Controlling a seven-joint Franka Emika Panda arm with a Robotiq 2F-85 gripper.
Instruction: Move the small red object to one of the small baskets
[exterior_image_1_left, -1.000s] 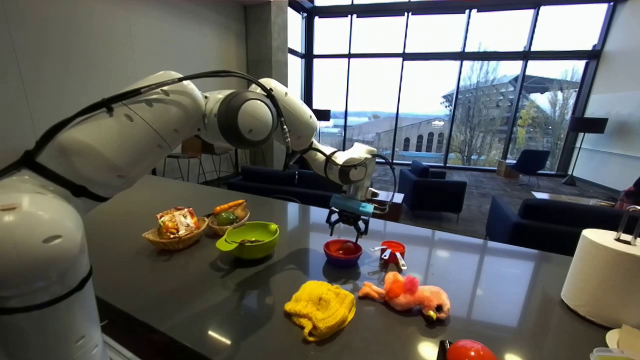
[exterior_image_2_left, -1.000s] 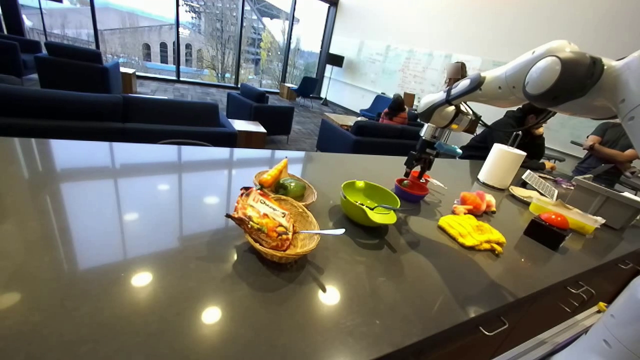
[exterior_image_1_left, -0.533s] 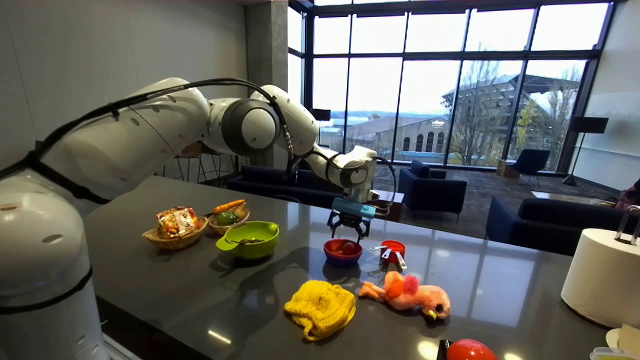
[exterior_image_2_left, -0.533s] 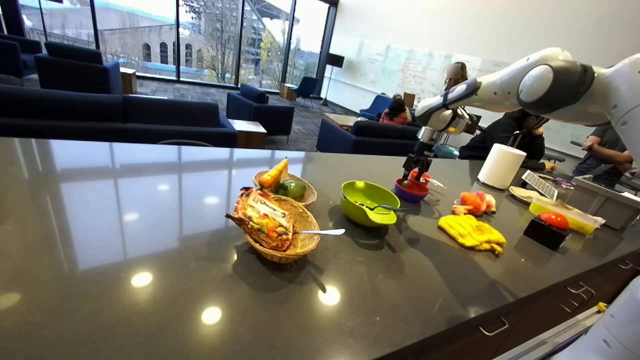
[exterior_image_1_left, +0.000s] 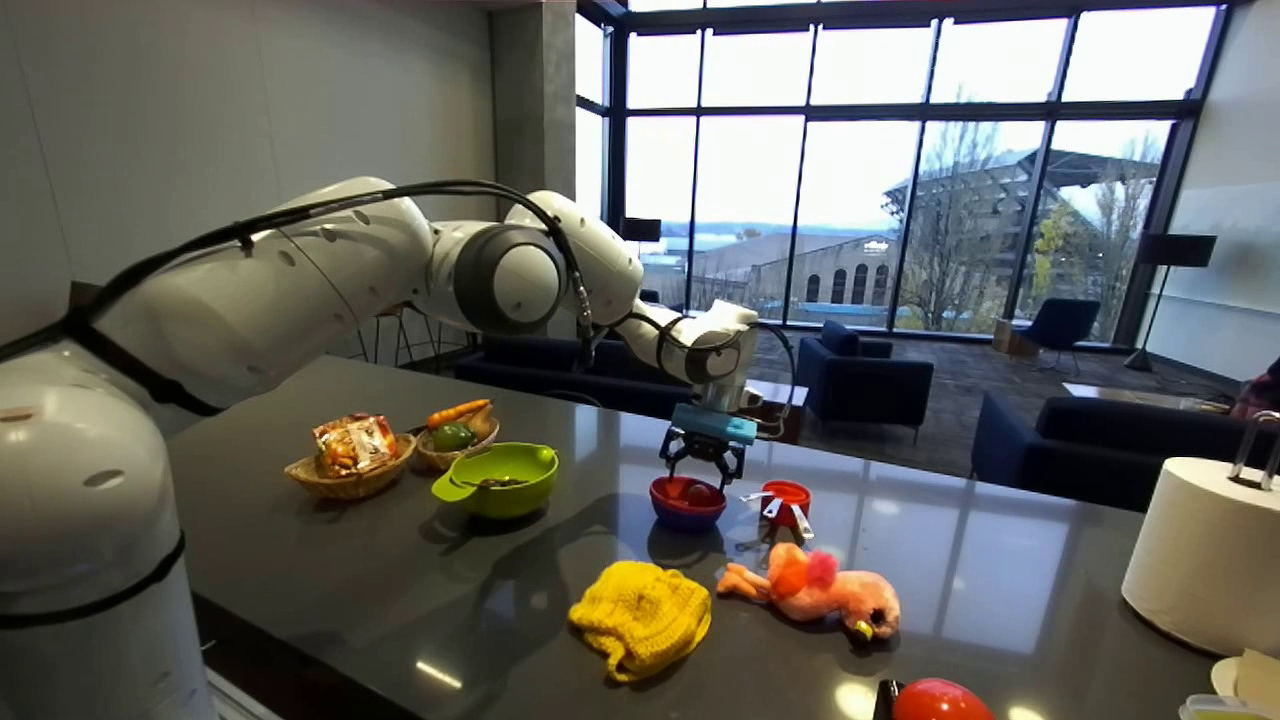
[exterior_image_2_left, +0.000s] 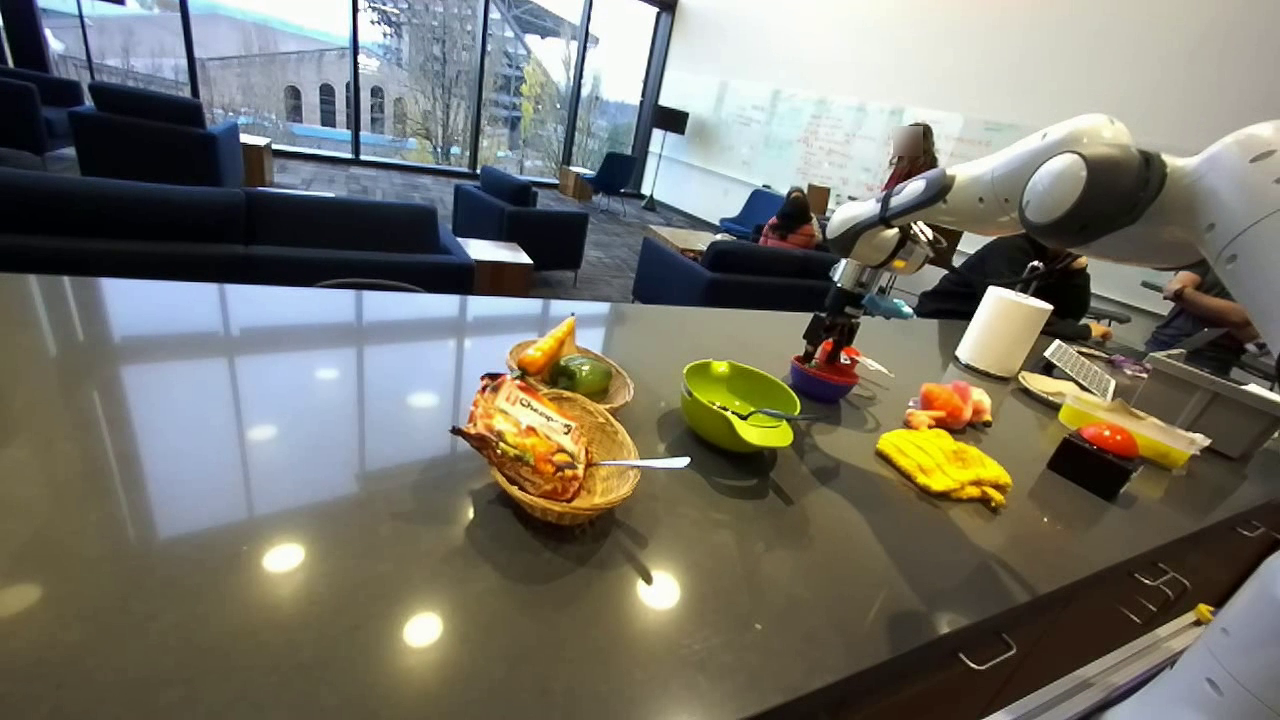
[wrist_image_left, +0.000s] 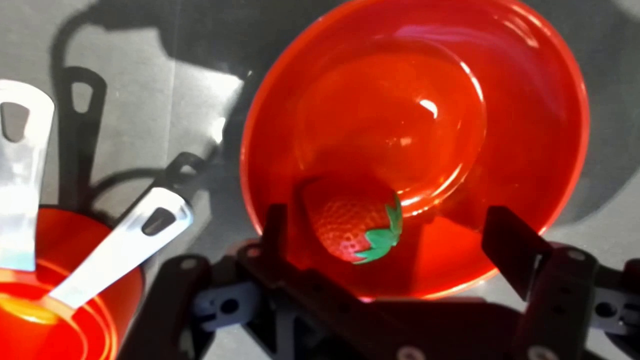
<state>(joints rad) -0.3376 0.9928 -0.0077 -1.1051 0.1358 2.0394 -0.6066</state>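
A red toy strawberry (wrist_image_left: 350, 220) with green leaves lies inside a glossy bowl (wrist_image_left: 530, 130), red inside and purple outside. In an exterior view the strawberry (exterior_image_1_left: 700, 495) is partly visible in the bowl (exterior_image_1_left: 688, 520). My gripper (wrist_image_left: 386, 217) is open and pointing down over the bowl. Its fingers stand apart on either side of the strawberry, the left one nearer in the wrist view. In both exterior views the gripper (exterior_image_1_left: 698, 478) (exterior_image_2_left: 822, 358) is at the bowl's rim level. Two small wicker baskets stand away: one with a food packet (exterior_image_2_left: 612, 480), one with vegetables (exterior_image_2_left: 622, 388).
Red measuring cups (exterior_image_1_left: 787, 495) with metal handles stand close beside the bowl. A green bowl (exterior_image_1_left: 510, 495) stands between bowl and baskets. A yellow cloth (exterior_image_1_left: 640, 620), pink plush bird (exterior_image_1_left: 830, 595), red button (exterior_image_2_left: 1108, 440) and paper towel roll (exterior_image_2_left: 1003, 330) are on the counter.
My gripper has moved down, and its fingers are now lower over the bowl with the strawberry. The bowl appears shifted very slightly. The gripper stays open.
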